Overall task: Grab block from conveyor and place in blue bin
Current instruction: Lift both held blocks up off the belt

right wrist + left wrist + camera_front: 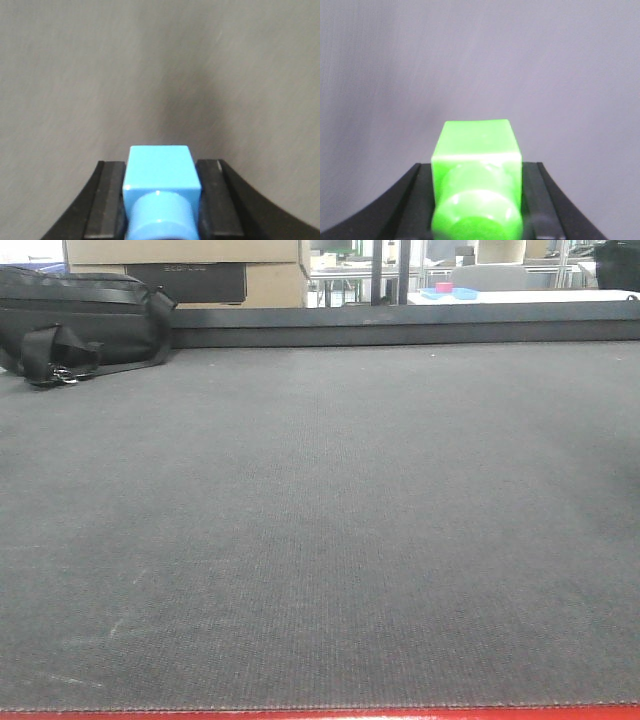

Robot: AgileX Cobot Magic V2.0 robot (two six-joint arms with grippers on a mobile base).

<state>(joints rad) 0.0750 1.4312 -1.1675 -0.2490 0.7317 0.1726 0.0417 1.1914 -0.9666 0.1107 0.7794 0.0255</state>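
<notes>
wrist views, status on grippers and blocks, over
Left gripper shut on green block. Right gripper shut on blue block. Conveyor shows no loose block in front view; black bag lies far left.

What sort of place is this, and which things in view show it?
Probably a robotics lab or workshop: a wide grey conveyor edged in red, stacked cardboard boxes and a white worktable behind it, the left gripper clamping a green block and the right gripper a blue block.
</notes>
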